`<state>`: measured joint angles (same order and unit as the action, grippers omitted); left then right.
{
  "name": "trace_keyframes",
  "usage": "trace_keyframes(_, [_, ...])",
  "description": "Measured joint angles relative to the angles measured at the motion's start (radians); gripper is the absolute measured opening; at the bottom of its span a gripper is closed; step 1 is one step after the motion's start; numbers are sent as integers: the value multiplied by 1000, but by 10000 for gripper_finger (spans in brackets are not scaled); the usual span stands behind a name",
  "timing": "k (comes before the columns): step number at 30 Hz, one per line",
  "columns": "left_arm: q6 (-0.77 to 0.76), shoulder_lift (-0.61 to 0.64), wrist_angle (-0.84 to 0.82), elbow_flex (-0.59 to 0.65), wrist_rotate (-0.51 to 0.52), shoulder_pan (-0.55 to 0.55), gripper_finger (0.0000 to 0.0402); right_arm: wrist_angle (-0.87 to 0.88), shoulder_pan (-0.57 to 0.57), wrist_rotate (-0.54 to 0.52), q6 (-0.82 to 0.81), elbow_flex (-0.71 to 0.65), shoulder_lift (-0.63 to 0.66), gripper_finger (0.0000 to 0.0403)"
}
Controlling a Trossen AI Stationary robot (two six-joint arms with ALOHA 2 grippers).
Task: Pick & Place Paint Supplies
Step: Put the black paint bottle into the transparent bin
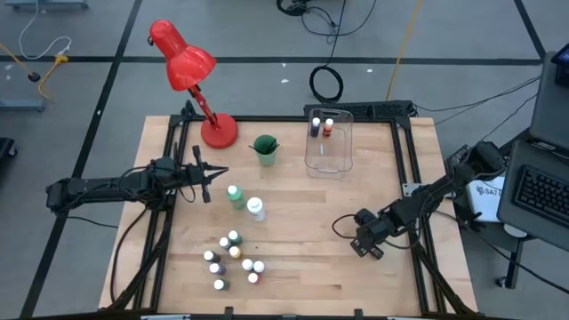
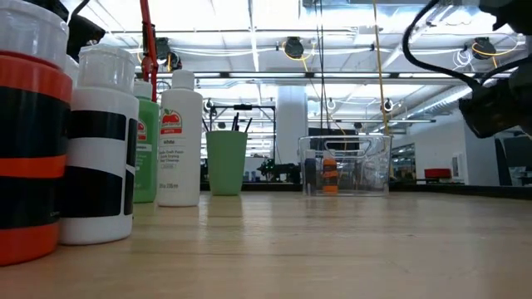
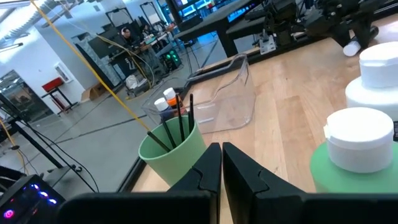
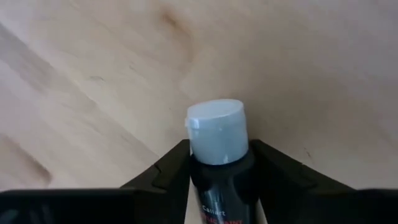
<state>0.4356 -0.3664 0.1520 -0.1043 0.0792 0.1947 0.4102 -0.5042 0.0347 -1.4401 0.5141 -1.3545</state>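
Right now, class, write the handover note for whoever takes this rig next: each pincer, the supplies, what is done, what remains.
Right pincer: shut on a small paint bottle, over bare table at the right.
Left pincer: shut, empty, near the green cup holding brushes.
Done: two small bottles in the clear bin.
Left: the small-bottle cluster, the green bottle, the white bottle.

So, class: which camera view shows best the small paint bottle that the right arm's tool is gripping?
The right wrist view: the small dark bottle fills it, white cap up, clamped between the right tool's fingers. The high view shows only that tool low at the table's right side, bottle hidden. The low view doesn't show it, and the left wrist view shows only its white cap end, small at the upper right.
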Motion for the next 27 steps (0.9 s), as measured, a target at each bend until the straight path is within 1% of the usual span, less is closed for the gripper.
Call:
trace_keyframes(3, [-7,0,0,0,0,0,19,-33,28,-74,88,39,31,138])
trace_keyframes(7, [-20,0,0,0,0,0,19,-98,57,-294,245,106,81,137])
trace_keyframes(8, [-20,0,0,0,0,0,19,-133,59,-310,300,122,101,137])
trace_keyframes(11, [-20,0,-1,0,0,0,19,-368,72,-327,517,156,149,137])
trace_keyframes(12, [-20,0,-2,0,0,0,19,-458,79,-373,618,166,166,137])
trace_keyframes(13, [-20,0,-2,0,0,0,19,-550,89,-434,750,168,185,137])
trace_keyframes(15, [-20,0,0,0,0,0,19,-725,116,-520,1032,169,213,137])
trace_keyframes(16, [-20,0,1,0,0,0,19,-798,133,-541,1170,169,226,137])
trace_keyframes(18, [-20,0,2,0,0,0,19,-886,185,-561,1401,170,258,137])
trace_keyframes(20, [-20,0,7,0,0,0,19,-924,271,-567,1594,171,286,137])
trace_keyframes(22, [-20,0,19,0,0,0,19,-925,387,-576,1711,170,308,137])
trace_keyframes(25, [-5,0,29,0,0,0,19,-911,607,-550,1763,170,327,137])
trace_keyframes(26, [1,0,33,0,0,0,19,-889,688,-509,1752,169,329,137])
trace_keyframes(27, [5,0,34,0,0,0,19,-890,767,-441,1734,161,327,137])
